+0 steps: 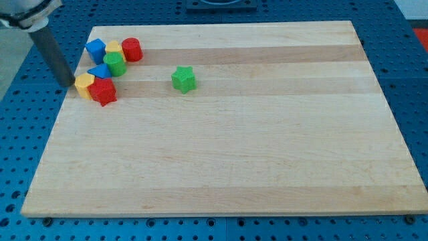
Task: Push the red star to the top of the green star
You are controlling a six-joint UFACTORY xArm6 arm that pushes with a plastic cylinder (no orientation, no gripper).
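Red star (103, 92) is sitting in the cluster at the board's (267, 167) upper left | my tip (69, 83) (a bare rod, nothing to open or close) is moving just left, beside the yellow block (83, 85) | green star (182, 79) is lying well apart, rightward.

We list a wooden board (227, 154) of pale glued strips, lying on a blue perforated table (17, 140) that shows around it on every side. All non-task blocks sit in one cluster near the board's 10 o'clock corner. At the cluster's 10 o'clock we note a blue cube (95, 49); touching it at 3 o'clock, a yellow block (114, 47), shape unclear; at its 3 o'clock, a red cylinder (132, 49). Below the yellow block stands a green cylinder (115, 64). At that one's 7 o'clock lies a blue triangular block (99, 71), and at 7 o'clock again a yellow block (83, 85), shape unclear.
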